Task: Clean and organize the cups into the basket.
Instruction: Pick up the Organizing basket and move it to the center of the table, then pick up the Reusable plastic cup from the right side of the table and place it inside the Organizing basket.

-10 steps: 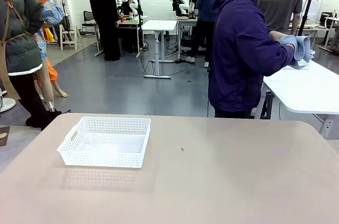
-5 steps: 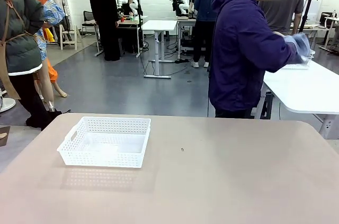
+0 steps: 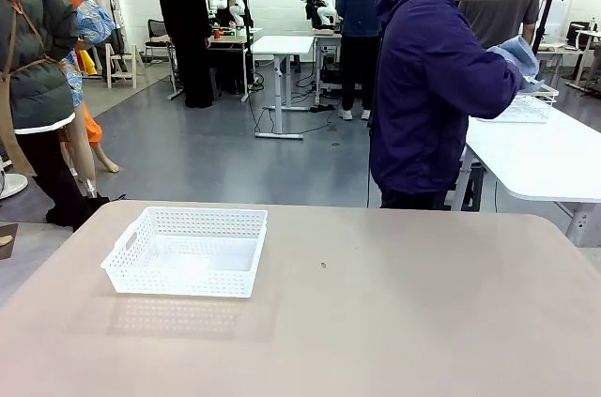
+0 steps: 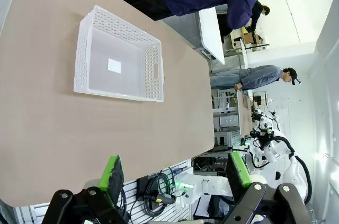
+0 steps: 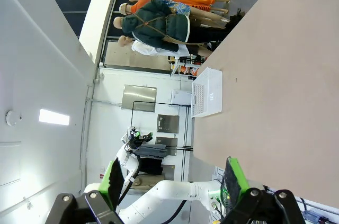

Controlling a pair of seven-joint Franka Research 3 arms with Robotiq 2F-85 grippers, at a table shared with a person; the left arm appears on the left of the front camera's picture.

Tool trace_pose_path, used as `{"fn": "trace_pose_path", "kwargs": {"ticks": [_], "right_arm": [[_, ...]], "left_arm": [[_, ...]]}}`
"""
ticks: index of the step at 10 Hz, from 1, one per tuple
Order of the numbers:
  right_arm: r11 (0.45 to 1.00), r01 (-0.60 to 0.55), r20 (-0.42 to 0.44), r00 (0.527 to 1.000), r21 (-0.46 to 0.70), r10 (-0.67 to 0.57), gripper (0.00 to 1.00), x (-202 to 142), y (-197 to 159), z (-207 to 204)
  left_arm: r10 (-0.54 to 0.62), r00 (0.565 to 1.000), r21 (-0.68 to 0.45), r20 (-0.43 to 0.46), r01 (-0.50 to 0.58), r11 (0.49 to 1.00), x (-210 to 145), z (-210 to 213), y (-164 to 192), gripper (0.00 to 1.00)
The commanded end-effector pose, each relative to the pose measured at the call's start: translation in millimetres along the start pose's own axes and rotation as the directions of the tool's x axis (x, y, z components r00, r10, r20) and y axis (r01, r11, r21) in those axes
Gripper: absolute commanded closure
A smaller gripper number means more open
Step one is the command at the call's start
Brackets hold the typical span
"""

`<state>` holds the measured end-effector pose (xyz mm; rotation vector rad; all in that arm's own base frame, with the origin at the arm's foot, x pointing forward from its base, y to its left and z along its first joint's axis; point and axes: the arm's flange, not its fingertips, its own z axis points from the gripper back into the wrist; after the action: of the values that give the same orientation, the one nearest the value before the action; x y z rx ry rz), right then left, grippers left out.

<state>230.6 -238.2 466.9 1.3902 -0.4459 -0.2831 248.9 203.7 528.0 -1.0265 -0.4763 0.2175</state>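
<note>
The white mesh basket point(image 3: 141, 228) sits on the left half of the tan table point(image 3: 404, 322) with nothing in it but a small label on its floor. The cups are out of view. In the left wrist view my left gripper point(image 4: 175, 171) hangs open high above the table, with the basket point(image 4: 83, 49) far below its green pads point(image 4: 112, 173). My right gripper point(image 5: 175, 177) is also open and holds nothing, well off the table, and the basket point(image 5: 206, 92) shows small in the distance.
A person in a purple jacket point(image 3: 427, 78) stands at the table's far edge, turned to a white side table point(image 3: 545, 158). Their hands, holding a blue cloth point(image 3: 516, 54), are over a whitish wire-frame basket point(image 3: 526, 108).
The person's hands with the blue cloth rose and shifted, and the wire-frame basket now shows beneath them. The white basket and my arms have not moved.
</note>
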Motion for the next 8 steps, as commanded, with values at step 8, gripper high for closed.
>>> {"fn": "trace_pose_path", "kwargs": {"ticks": [8], "right_arm": [[1.0,-0.018,0.005,1.0,0.019,0.018,0.0,2.5,1.4,0.6]], "left_arm": [[-0.019,1.0,-0.02,0.01,0.019,1.0,1.8,1.4,0.4,0.0]]}}
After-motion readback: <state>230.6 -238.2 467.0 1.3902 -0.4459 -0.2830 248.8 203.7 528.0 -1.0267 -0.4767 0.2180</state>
